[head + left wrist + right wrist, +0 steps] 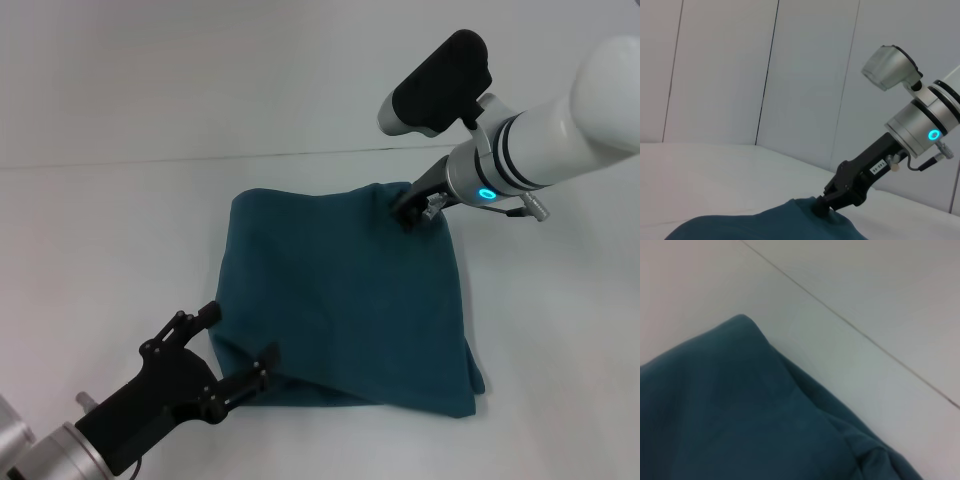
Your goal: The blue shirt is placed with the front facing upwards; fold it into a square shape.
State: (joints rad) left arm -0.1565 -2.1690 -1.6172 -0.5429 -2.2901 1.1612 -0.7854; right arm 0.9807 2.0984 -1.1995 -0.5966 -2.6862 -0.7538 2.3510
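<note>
On the white table (90, 230), right claw (412, 212) pinches the blue shirt's (340, 300) far corner, seemingly to hold the fold, while left claw (238, 350) hangs open at the near edge.

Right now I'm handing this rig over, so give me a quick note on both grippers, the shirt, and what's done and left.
Left gripper: jaws open, at the near left corner of the blue shirt, holding nothing.
Right gripper: down on the far right corner of the shirt; it grips the cloth.
Shirt: on the white table, already folded into a rough square, plain side up, no lettering showing.
Left: near right edge sticks out unevenly and needs tidying; then lift both grippers away.
</note>
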